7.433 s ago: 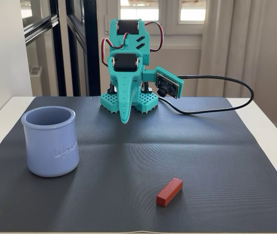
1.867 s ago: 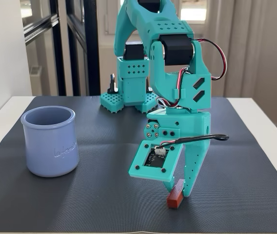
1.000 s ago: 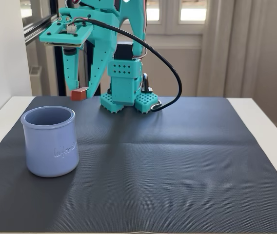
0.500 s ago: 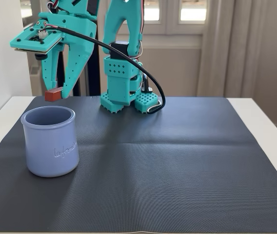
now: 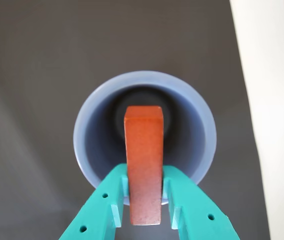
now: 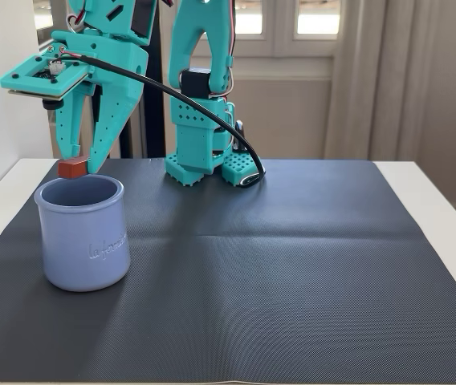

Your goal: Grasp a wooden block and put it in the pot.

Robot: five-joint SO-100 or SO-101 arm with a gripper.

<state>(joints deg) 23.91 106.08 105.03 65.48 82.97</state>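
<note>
Wrist view: the teal hand point(image 5: 145, 192) comes in from six o'clock, clamped on the wooden block point(image 5: 143, 165), dead over the pot's point(image 5: 89, 150) mouth. Fixed view: block point(image 6: 73, 168) hangs just above the pot's point(image 6: 83, 241) rim at eleven o'clock, over the dark surface point(image 6: 292, 265)

Tool point(image 6: 80, 160) pointing down, jaws clamped (teal)

Red-brown wooden block point(image 5: 143, 170), lavender-blue pot point(image 6: 82, 233), teal pincer point(image 6: 81, 164), dark ribbed mat point(image 6: 292, 265)
</note>
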